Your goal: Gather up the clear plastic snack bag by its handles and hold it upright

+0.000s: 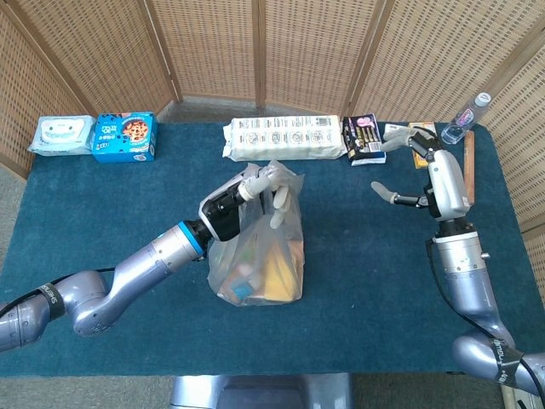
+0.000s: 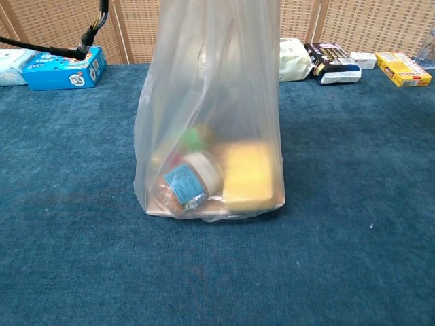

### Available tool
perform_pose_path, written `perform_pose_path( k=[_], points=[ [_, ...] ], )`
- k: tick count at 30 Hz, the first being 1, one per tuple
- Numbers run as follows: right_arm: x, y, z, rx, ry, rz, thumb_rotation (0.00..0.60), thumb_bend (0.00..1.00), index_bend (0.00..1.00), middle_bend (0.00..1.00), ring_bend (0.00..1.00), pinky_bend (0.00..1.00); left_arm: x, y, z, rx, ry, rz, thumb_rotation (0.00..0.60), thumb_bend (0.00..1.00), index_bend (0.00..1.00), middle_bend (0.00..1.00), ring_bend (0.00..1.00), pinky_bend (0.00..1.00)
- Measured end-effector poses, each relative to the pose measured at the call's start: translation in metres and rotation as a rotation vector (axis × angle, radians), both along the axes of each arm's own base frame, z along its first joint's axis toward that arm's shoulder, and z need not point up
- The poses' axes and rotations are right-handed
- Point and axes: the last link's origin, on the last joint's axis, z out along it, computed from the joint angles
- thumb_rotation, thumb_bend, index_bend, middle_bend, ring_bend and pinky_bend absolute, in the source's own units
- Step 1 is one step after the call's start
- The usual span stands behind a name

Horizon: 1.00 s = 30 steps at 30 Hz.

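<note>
Clear plastic snack bag (image 1: 260, 256) standing upright mid-bench on blue-carpeted bench (image 1: 102, 221), base resting down, top gathered and gripped by left hand (image 1: 255, 192), likely to keep it from slumping. Right hand (image 1: 409, 166) raised well apart near the far edge, fingers spread, holding nothing.

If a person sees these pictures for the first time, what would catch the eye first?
Most likely the clear plastic bag standing upright in the middle of the blue table, its top gathered in the left hand. A yellow pack shows through it. The right hand hangs open at the far right.
</note>
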Motion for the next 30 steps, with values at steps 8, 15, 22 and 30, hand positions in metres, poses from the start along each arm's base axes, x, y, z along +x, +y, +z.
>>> perform_pose_path(
  k=[8,15,22,30],
  points=[
    [-0.001,0.001,0.001,0.000,-0.005,0.005,0.600,0.23,0.40,0.32,0.22,0.11,-0.003,0.000,-0.005,0.088,0.151,-0.089,0.328,0.27,0.41,0.43,0.37,0.50],
    [-0.001,0.000,0.003,-0.001,-0.012,0.012,0.600,0.23,0.40,0.32,0.22,0.11,-0.004,0.001,-0.007,0.150,0.238,-0.133,0.249,0.25,0.38,0.39,0.33,0.46],
    [-0.001,0.000,0.003,0.001,-0.020,0.019,0.600,0.23,0.40,0.32,0.22,0.11,-0.006,0.004,-0.007,0.174,0.322,-0.143,0.249,0.21,0.37,0.36,0.33,0.46],
    [-0.001,0.001,0.004,0.002,-0.024,0.027,0.600,0.23,0.40,0.32,0.22,0.10,0.013,0.000,-0.012,0.120,0.341,-0.178,0.152,0.18,0.36,0.35,0.31,0.44]
  ],
)
